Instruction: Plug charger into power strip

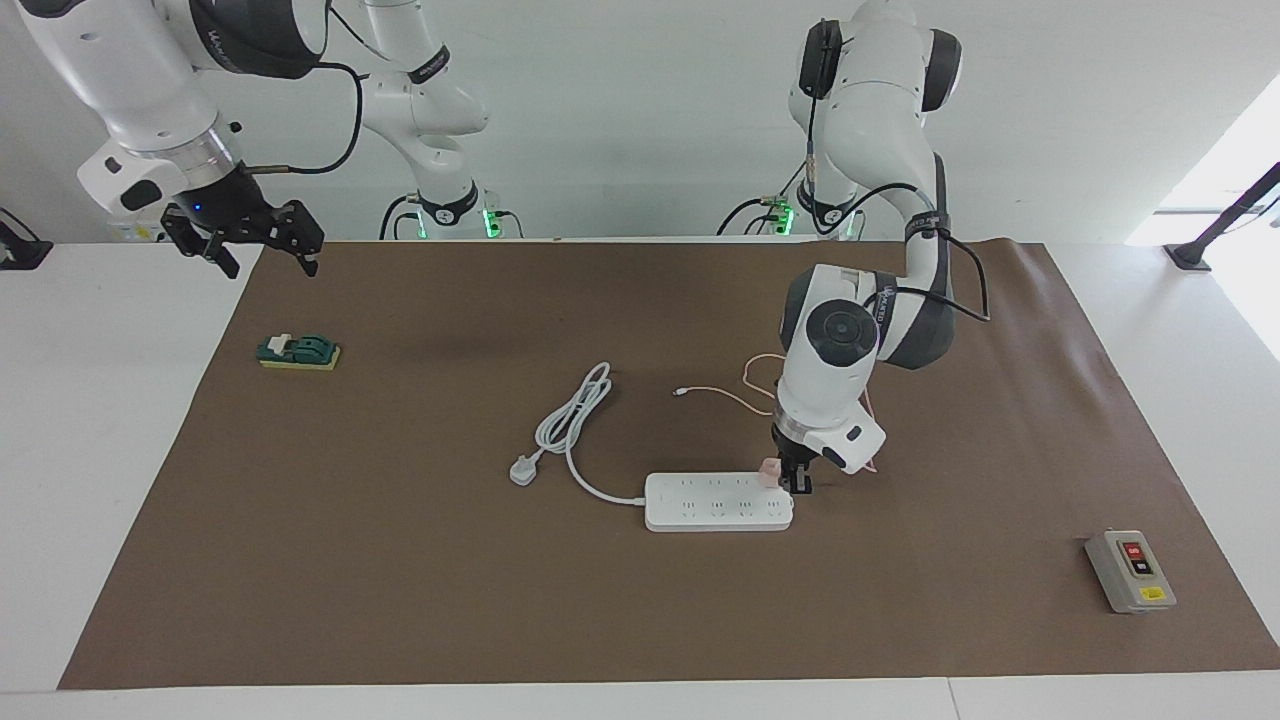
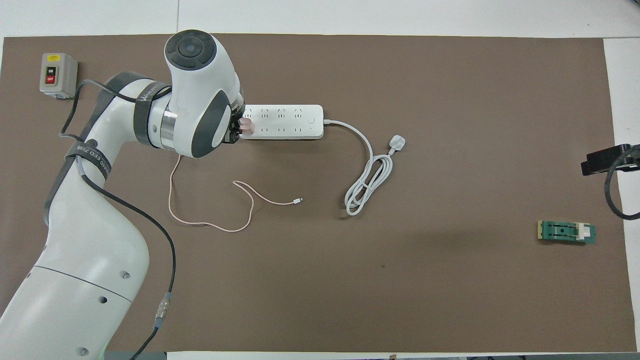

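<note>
At the power strip's [image 1: 718, 501] end toward the left arm, your left gripper [image 1: 790, 480] is clamped on the pink charger [image 1: 769, 471], which sits on the strip's row nearer the robots. Its thin cable [image 2: 210, 200] trails over the brown mat [image 1: 400, 560] toward the robots. Your right gripper [image 1: 262, 248] waits with jaws apart above the mat's side edge, near the green block [image 1: 298, 352].

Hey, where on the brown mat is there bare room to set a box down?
Bare mat lies between the white cord coil and the green block. It is crowded where the left pincer holds the charger at the power strip.
</note>
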Robot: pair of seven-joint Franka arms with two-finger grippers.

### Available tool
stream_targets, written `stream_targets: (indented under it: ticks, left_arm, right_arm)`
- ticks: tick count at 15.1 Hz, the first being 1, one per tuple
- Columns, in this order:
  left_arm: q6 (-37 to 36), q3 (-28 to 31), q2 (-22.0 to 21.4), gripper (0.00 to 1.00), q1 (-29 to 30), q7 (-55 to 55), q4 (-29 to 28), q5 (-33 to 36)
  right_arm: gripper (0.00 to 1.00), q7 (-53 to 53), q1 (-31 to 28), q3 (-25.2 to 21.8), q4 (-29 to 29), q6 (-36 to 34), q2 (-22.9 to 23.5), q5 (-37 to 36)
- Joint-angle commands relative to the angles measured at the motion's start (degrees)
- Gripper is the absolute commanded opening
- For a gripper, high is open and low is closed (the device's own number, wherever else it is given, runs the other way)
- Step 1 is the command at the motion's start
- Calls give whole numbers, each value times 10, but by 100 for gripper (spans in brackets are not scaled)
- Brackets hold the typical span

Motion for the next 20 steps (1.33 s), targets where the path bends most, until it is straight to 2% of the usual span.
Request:
stream_targets:
  ticks: [1, 17, 20]
  left_arm:
    - [-10, 6, -11, 0, -20, -26, -32, 9]
    - [4, 6, -7, 0, -33, -51, -39, 10]
    - [27, 4, -7, 0, -24, -48, -47, 9]
  right_arm:
    - [100, -11, -11, 8, -5, -9, -8, -1]
    - [100, -10, -11, 9, -5, -9, -8, -1]
    - [100, -11, -11, 9, -5, -9, -8, -1]
